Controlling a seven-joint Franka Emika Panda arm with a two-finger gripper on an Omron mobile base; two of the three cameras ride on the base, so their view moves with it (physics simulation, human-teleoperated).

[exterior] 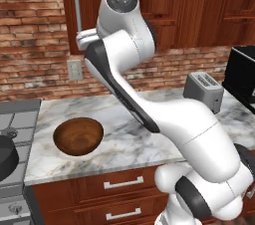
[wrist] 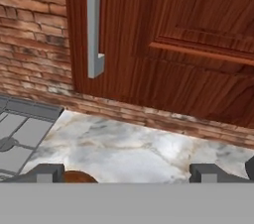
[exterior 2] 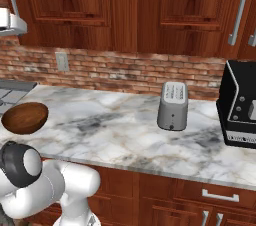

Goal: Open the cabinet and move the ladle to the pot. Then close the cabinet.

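Cabinets fill the wall above the bench, and their doors are shut. We see the leftmost door's long silver handle running up and down near the door's left edge, just beside the brick wall. In the hand view the bottom end of the handle hangs above the bench.

Our end effector is up high, close in front of the cabinet door. Its two dark fingertips stand far apart, wide open, and nothing is between them. It is not touching the handle. In the left base view the white arm reaches up from the lower right to the cabinet.

The pot sits on the stove at the left end of the bench. We see just part of it, dark and round.

A brown wooden bowl rests on the bench just beside the stove. A grey toaster stands farther right on the bench, well apart from the bowl. A black box-shaped machine sits at the far right. Drawers with short handles are under the bench.
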